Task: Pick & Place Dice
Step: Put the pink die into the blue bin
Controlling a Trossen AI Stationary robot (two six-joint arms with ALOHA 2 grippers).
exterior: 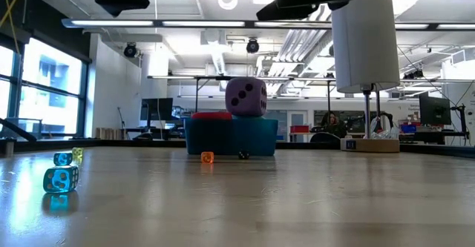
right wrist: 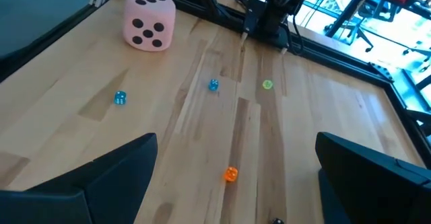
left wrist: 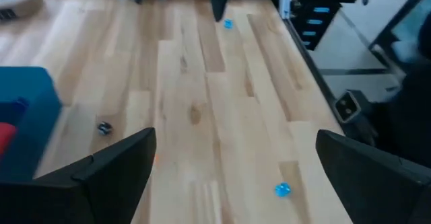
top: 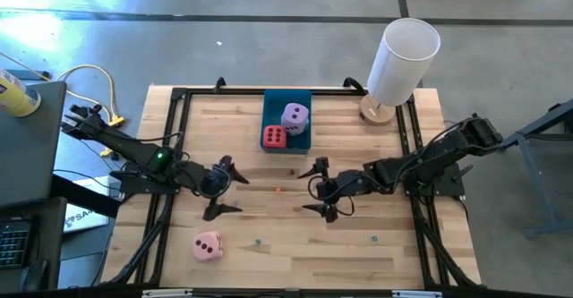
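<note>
Near the left hand (top: 222,189), pink die (top: 208,246) lies apart.

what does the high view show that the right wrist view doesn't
Only the high view: the blue tray holding the red die and purple die, the white cylinder, and both arms whole, left claw and right claw open. Only the right wrist view: the tiny orange die and green die clearly. Both: the pink die on the table.
</note>
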